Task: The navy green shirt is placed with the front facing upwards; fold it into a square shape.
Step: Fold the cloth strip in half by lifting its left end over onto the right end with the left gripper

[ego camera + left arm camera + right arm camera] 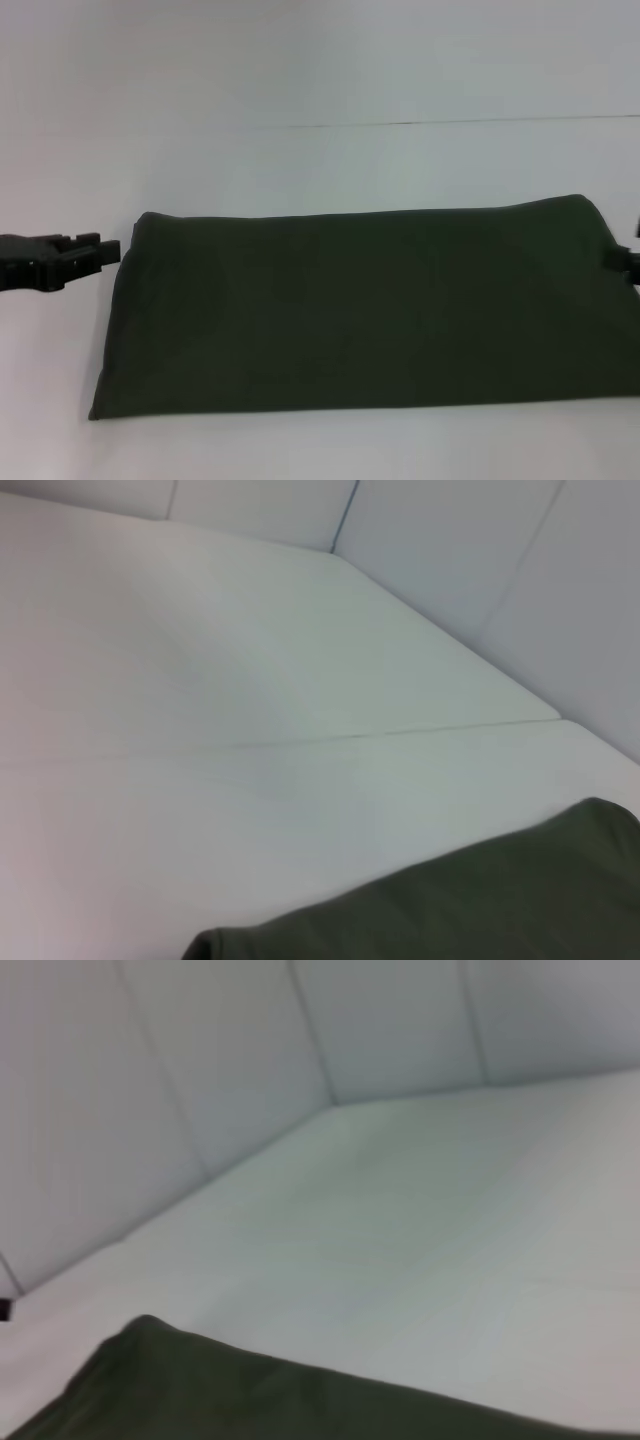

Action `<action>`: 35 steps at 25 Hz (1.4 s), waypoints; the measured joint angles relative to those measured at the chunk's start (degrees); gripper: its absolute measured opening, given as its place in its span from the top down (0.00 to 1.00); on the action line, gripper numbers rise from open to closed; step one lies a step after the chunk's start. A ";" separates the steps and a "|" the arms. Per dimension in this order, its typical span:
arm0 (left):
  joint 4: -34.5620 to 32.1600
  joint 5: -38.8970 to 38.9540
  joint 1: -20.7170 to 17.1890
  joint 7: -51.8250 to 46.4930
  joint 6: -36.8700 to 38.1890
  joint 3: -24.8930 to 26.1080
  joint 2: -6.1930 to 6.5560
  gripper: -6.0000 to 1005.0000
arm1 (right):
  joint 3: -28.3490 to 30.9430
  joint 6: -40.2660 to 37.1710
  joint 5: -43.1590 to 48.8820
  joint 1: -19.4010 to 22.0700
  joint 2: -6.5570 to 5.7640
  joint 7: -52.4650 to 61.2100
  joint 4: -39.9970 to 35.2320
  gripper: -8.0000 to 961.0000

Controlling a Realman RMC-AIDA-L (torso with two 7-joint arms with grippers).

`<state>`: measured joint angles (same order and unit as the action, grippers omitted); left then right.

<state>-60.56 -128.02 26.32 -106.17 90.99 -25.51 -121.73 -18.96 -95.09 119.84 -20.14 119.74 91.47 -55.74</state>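
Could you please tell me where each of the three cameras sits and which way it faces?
Head view: on the robot's head, looking forward and down at the navy green shirt on the white table; left gripper and right gripper show at the edges.
Left wrist view: looks across the table; no fingers show.
Right wrist view: likewise; no fingers.
All three show the shirt.

Bare white table (320,70) is lying open from ten through two o'clock beyond the shirt (360,310); the left gripper (110,250) is crowding its nine o'clock edge, the right gripper (632,262) its three o'clock edge
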 joint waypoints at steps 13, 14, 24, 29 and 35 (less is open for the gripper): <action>-0.89 -4.27 1.88 -14.99 -1.01 -2.33 1.30 0.40 | -4.31 1.17 -0.44 -4.22 -0.22 -10.20 5.61 0.04; -0.90 -4.30 1.87 -15.26 -1.00 -2.33 1.31 0.36 | -5.02 1.41 -0.45 -4.42 -0.22 -10.52 5.72 0.04; -1.02 -11.12 3.17 -26.70 -0.36 -2.59 1.80 0.11 | -8.42 4.95 -0.48 -6.15 -0.05 -10.98 6.89 0.04; 1.13 -11.46 3.52 -28.54 -3.29 -3.02 1.51 0.11 | -10.21 7.19 -0.43 -6.44 0.01 -11.00 7.88 0.04; 5.52 -12.23 4.20 -30.04 -5.83 -3.89 2.11 0.11 | -11.35 8.84 -0.41 -6.86 0.02 -10.69 8.90 0.03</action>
<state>-55.04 -140.26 30.53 -136.21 85.16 -29.40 -119.62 -30.31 -86.24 119.43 -27.00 119.76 80.78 -46.83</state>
